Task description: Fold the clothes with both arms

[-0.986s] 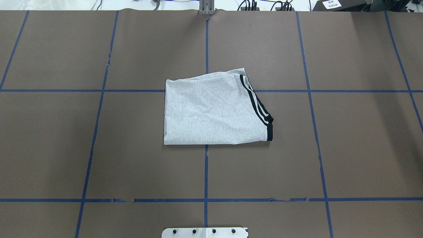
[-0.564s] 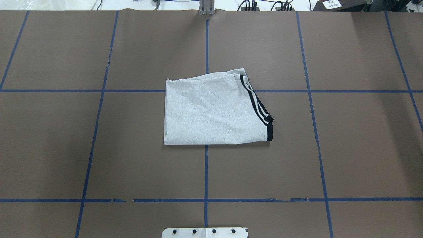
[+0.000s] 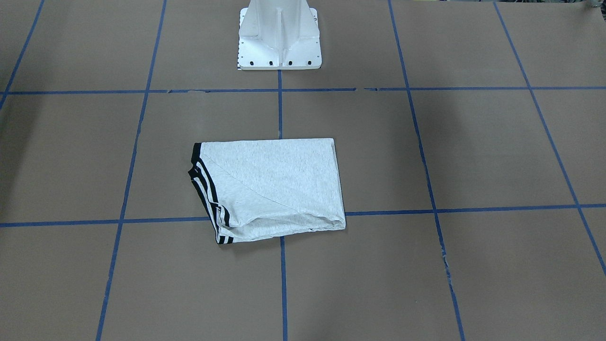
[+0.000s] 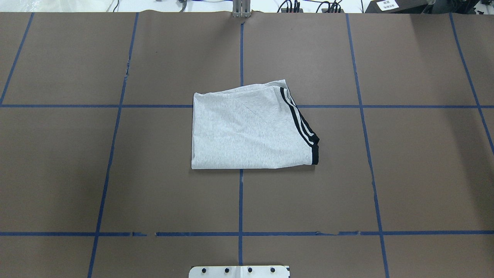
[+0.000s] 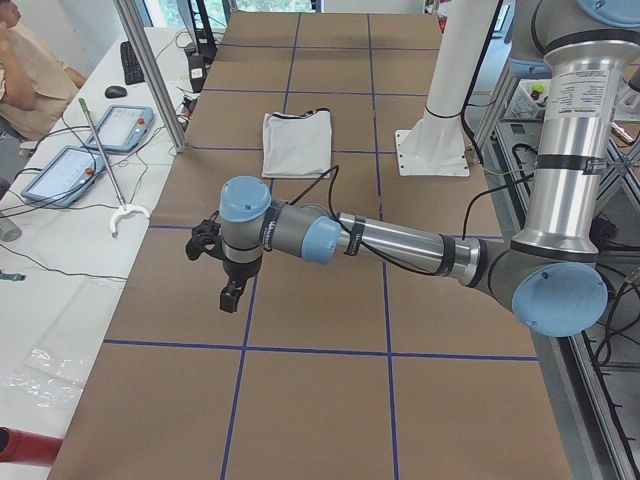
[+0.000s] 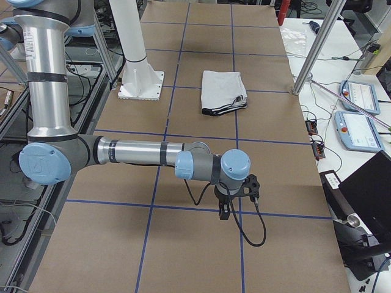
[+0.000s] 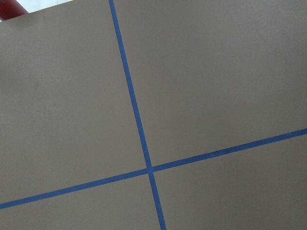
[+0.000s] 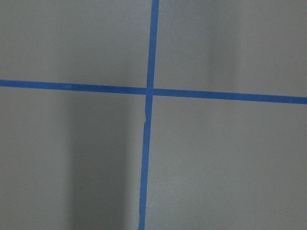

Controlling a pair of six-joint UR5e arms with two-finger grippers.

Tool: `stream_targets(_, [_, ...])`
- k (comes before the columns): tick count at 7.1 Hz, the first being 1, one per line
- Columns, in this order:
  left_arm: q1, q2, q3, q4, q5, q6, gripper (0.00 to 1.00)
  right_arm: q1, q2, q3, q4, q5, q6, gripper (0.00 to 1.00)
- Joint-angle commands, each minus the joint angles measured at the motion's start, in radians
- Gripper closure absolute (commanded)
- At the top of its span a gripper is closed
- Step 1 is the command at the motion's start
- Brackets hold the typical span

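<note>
Front-facing view: the folded T-shirt [image 3: 270, 187] lies flat on the brown-papered table [image 3: 473, 156], out in front of the white pedestal base [image 3: 279, 42]. Its black stripes run down the edge on the robot's right. The loose, layered hem shows here.

Overhead view: the same grey T-shirt [image 4: 251, 131] straddles the centre tape line, with a sliver of the pedestal base [image 4: 239, 271] at the bottom edge.

Left-end view: this one shows the left arm [image 5: 390, 240] stretched low over the table, left gripper [image 5: 230, 295] pointing down, apart from the paper. The T-shirt [image 5: 297, 145] sits well beyond that gripper, farther along the table. I cannot tell how wide its fingers stand. A seated person [image 5: 30, 70] and two tablet-like pendants [image 5: 120, 125] are at the side bench.

Right-end view: the right arm [image 6: 134, 152] is posed the same way (a mirror of its twin). The T-shirt [image 6: 223, 91] lies well past the right gripper [image 6: 224, 210], whose opening I cannot tell either.

Left wrist view: paper and a blue tape cross [image 7: 149, 168] beneath, with a red object at the top left corner.

Right wrist view: another tape cross [image 8: 148, 91] in shadow.
</note>
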Motion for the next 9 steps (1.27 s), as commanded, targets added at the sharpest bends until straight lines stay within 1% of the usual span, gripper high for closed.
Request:
stream_targets(1, [-0.033, -0.012, 0.055, 0.007, 0.020, 0.116, 0.00, -0.001, 0.007, 0.022, 0.001, 0.001, -0.001, 0.00])
stream_targets(2, [-0.044, -0.007, 0.107, 0.028, 0.011, 0.168, 0.00, -0.001, 0.008, 0.025, 0.001, 0.000, -0.001, 0.00])
stream_targets(4, [-0.042, -0.003, 0.128, 0.037, 0.003, 0.161, 0.00, -0.008, 0.008, 0.028, 0.001, 0.003, 0.002, 0.00])
stream_targets(6, [-0.042, 0.066, 0.117, -0.037, 0.003, 0.164, 0.00, -0.022, 0.004, 0.040, 0.003, 0.000, 0.011, 0.00])
stream_targets(9, [-0.039, 0.051, 0.108, -0.045, 0.000, 0.128, 0.00, -0.025, -0.006, 0.058, 0.003, 0.004, 0.042, 0.00])
